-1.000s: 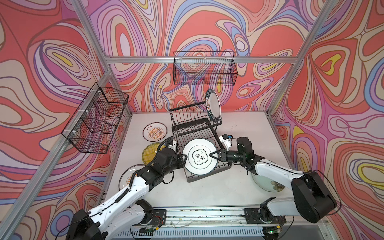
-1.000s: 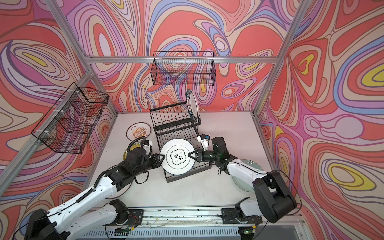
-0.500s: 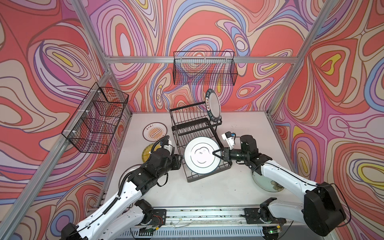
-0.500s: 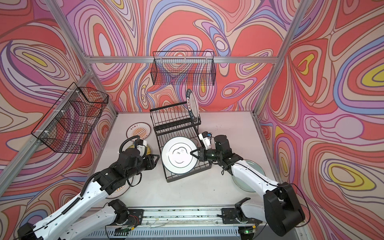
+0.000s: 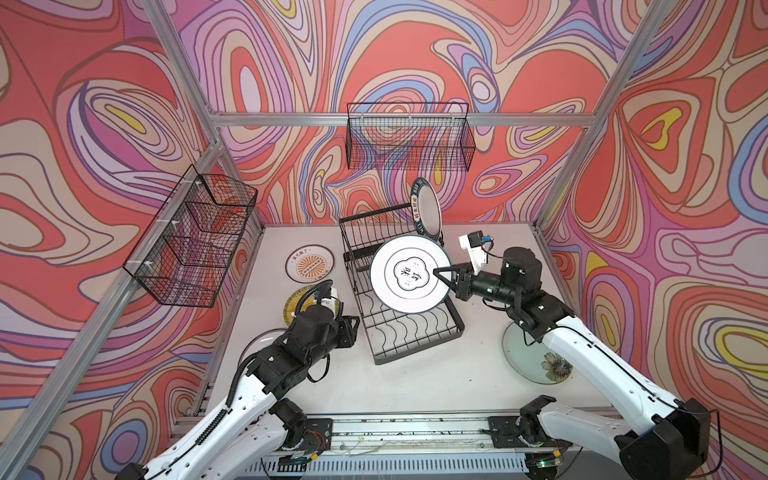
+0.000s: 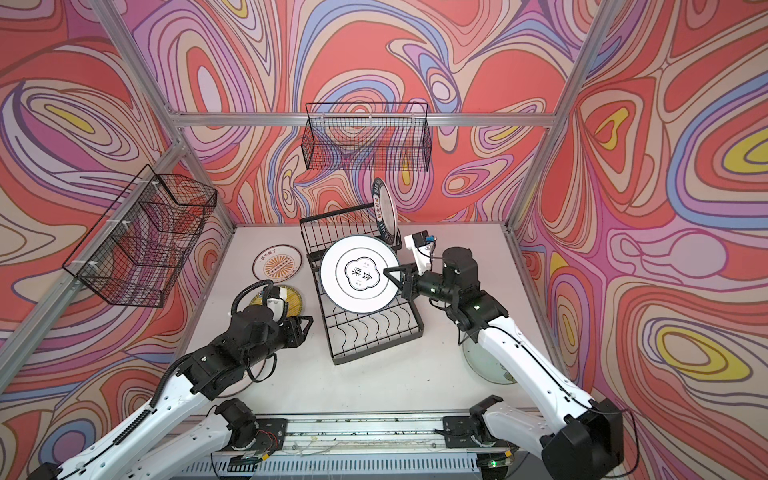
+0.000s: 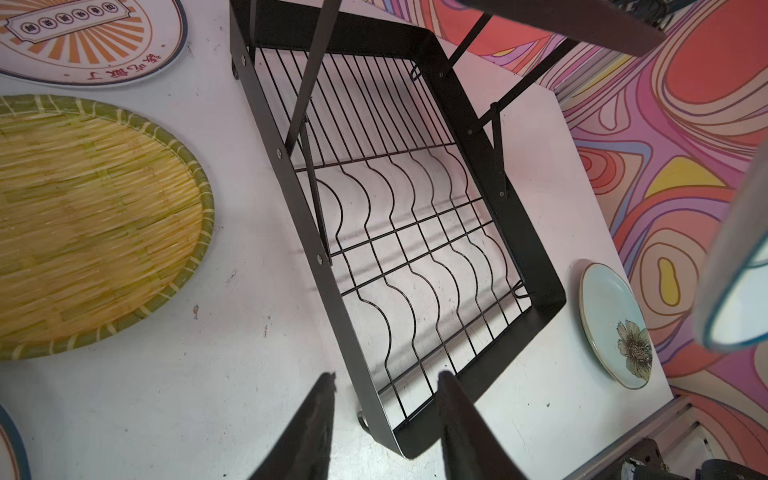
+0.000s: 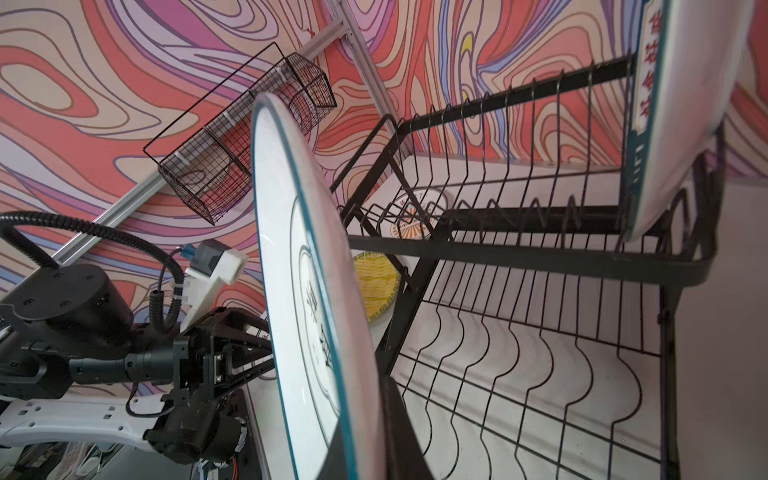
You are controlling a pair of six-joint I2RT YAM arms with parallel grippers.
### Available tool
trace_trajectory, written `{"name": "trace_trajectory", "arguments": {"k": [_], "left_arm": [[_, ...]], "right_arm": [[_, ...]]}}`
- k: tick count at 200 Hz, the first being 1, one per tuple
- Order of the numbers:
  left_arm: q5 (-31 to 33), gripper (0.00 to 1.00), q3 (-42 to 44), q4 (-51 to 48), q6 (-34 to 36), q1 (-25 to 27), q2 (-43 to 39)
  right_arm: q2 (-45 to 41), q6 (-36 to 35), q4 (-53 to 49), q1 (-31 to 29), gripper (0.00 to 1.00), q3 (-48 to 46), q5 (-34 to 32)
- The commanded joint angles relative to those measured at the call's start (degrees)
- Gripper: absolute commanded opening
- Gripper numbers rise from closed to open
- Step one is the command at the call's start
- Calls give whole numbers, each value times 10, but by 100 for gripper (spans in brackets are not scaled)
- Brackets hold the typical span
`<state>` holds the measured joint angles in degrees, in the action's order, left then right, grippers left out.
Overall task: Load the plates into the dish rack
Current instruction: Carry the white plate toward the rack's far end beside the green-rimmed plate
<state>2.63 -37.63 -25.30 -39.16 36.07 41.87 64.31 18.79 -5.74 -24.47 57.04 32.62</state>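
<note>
My right gripper (image 5: 441, 275) (image 6: 391, 275) (image 8: 365, 449) is shut on the rim of the white cloud-outline plate (image 5: 409, 274) (image 6: 359, 274) (image 8: 299, 257), holding it tilted in the air over the dish rack (image 5: 419, 347) (image 6: 378, 349) (image 7: 297, 208) (image 8: 498, 253). A dark-lettered plate (image 5: 428, 208) (image 6: 384, 208) (image 8: 685, 104) stands in the raised tier. My left gripper (image 5: 352, 329) (image 6: 305, 326) (image 7: 388, 376) hangs open and empty by the rack's left front corner.
On the table lie a sunburst plate (image 5: 309, 262) (image 7: 83, 37), a yellow woven plate (image 5: 296, 303) (image 7: 83, 224), a plate rim (image 5: 253, 345) under my left arm, and a pale green floral plate (image 5: 519, 353) (image 7: 611, 320) right. Mesh baskets (image 5: 409, 137) (image 5: 195, 237) hang on the walls.
My left gripper has opened and drawn back to the left, away from the plate's rim. My right gripper has carried the plate up and back over the rack, tilting its face upward.
</note>
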Motion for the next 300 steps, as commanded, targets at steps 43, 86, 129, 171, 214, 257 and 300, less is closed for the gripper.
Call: {"name": "trace_trajectory", "arguments": {"k": [43,86,129,171,214,257,300], "left_arm": [[-36,44,8,22,-12,2,-2],[-39,44,12,8,-17,3,-2],[-35,44,31,4,-22,2,-29],[-29,43,36,-1,-18,2,-42],[-32,43,36,1,-20,2,-38],[-34,43,37,3,-21,2,-35],[-33,42,36,3,-21,2,-31]], "right_arm": [[53,-16,9,-8,0,121,-103],[99,-10,23,-29,0,186,-165],[142,-31,6,-64,0,246,-277],[177,-71,4,-108,0,290,-374],[211,-114,-6,-153,0,327,-490],[237,-142,-23,-174,0,356,-587],[259,-166,-30,-182,0,369,-658]]}}
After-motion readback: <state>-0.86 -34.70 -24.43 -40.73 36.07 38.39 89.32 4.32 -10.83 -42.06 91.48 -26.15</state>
